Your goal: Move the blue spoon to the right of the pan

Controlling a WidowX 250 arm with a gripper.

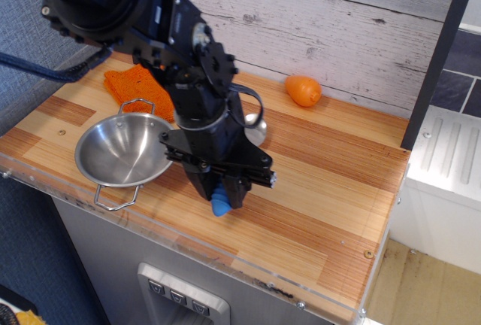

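The pan (124, 151) is a shiny steel bowl with two wire loop handles, standing at the left front of the wooden counter. My gripper (222, 189) is just right of the pan, low over the counter, shut on the blue spoon. The spoon's blue handle end (221, 205) sticks out below the fingers near the counter, and its silver bowl (253, 130) shows behind the arm. The middle of the spoon is hidden by the gripper.
An orange cloth (140, 87) lies behind the pan at the back left. An orange fruit (304, 90) sits by the back wall. The counter's front edge (248, 276) is close below the gripper. A white appliance (443, 182) stands to the right of the counter.
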